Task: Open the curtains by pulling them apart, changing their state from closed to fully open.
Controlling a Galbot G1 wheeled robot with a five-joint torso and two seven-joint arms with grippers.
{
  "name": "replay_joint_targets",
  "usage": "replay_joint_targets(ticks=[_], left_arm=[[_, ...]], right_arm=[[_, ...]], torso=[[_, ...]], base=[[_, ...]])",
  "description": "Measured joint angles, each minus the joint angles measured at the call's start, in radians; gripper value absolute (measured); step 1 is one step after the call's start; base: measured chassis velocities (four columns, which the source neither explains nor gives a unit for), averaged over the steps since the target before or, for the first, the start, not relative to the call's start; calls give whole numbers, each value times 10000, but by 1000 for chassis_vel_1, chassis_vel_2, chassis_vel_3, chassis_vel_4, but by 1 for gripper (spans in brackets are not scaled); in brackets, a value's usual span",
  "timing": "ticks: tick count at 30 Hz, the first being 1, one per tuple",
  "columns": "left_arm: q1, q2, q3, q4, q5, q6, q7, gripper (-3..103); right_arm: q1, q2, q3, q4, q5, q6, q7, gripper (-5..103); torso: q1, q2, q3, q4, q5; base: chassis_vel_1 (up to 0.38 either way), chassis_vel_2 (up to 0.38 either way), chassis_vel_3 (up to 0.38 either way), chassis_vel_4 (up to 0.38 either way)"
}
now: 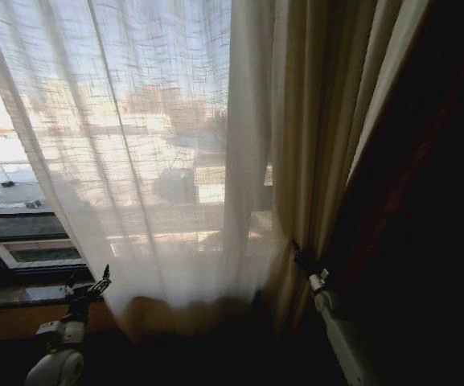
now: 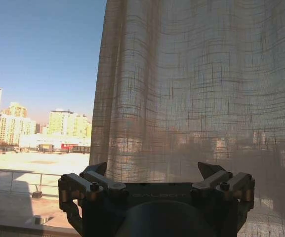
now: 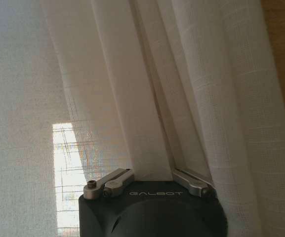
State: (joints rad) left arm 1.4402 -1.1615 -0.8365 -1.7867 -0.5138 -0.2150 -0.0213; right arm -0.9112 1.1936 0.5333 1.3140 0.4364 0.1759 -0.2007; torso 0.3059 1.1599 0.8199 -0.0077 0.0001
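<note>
Right gripper (image 3: 152, 177) in pale curtain folds; left gripper (image 2: 154, 180) spread wide at the sheer edge.

The right gripper's metal fingers (image 3: 107, 183) sit either side of a bunched pleat of the curtains (image 3: 147, 98), apparently pinching it, low beside the dark brown drape (image 1: 424, 201). The curtains are a loosely woven, translucent cream fabric hanging in long vertical pleats, spread flat across the window (image 1: 30, 233) in the middle and gathered thick toward the right. The left gripper, fingers wide and empty, hangs near the curtain's free left edge by the sill.
</note>
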Motion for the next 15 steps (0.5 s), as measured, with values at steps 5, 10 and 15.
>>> replay_joint_targets(ticks=[5,10,15], left_arm=[[-1,-1,2,-1,-1,0,5,100],[0,0,0,-1,0,0,2,100],[0,1,-5,1,0,0,-4,100]], right_arm=[[-35,-58,4,-3,-665,62,29,0],[-80,-93,2,0,-976,-88,380,0],[-97,-93,62,-36,-1146,-455,1455,0]], torso=[[2,-2,2,-6,4],[-3,0,-1,2,-1],[-3,1,-2,5,-3]], base=[[-162,-162,169,113],[-2,-14,21,5],[48,30,-39,-37]])
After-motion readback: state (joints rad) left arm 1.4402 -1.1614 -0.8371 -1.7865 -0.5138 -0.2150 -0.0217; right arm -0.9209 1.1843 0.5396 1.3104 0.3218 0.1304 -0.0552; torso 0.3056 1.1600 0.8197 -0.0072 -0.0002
